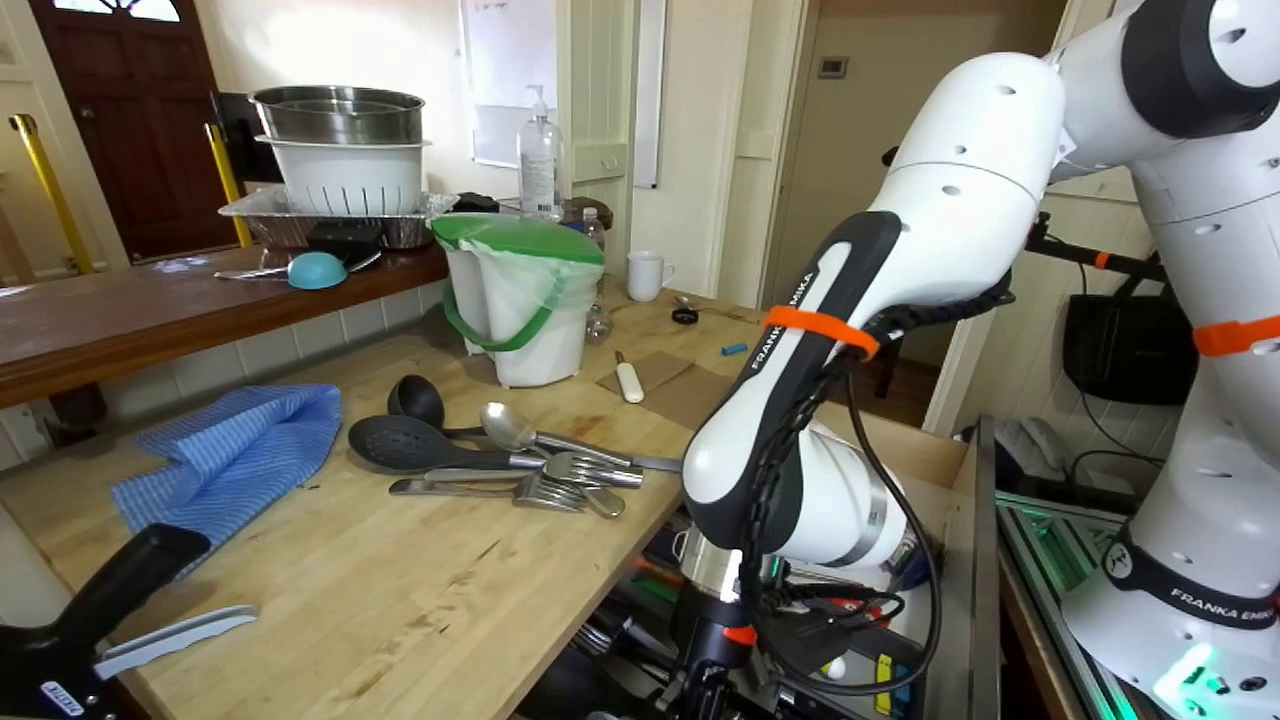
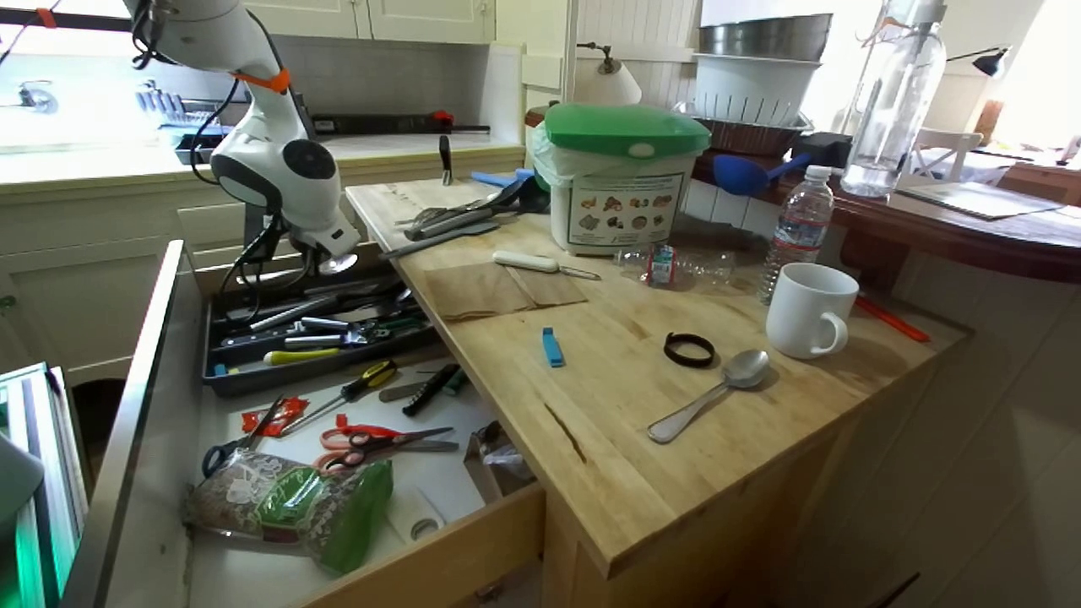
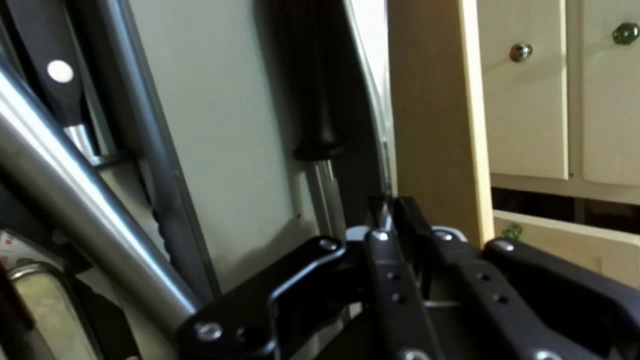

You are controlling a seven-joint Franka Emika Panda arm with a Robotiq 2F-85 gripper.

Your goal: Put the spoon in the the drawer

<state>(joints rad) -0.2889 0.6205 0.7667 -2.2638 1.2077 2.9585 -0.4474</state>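
Two black fingers [image 3: 397,285] of the hand [image 3: 393,207] stand nearly tip to tip in the wrist view, clenched on a slim metal piece [image 3: 378,120] that runs up and away from them, seen almost edge-on. Just beside it, a black-handled tool [image 3: 316,105] lies on the pale floor of the drawer [image 3: 432,110], whose wooden wall rises to the right. A thick steel rod [image 3: 95,195], blurred, slants across the left side.

In an exterior view, the arm [image 2: 274,181] bends down into the far end of the pulled-out drawer, at the dark tray [image 2: 245,384] crowded with tools; the fingertips cannot be made out among them. On the wooden surface [image 2: 616,371], a spoon [image 2: 722,387] lies with its bowl towards the white mug [image 2: 802,311], just beside a black band [image 2: 688,362].

Also in an exterior view, another spoon [image 1: 508,427] lies in a heap of utensils [image 1: 565,470] on the surface, the blue cloth [image 1: 255,440] to its left and the green-lidded bucket [image 1: 520,285] behind. The hand points down into the drawer there, its lower end out of sight. Whether the metal piece it grasps is a spoon as well cannot be told.
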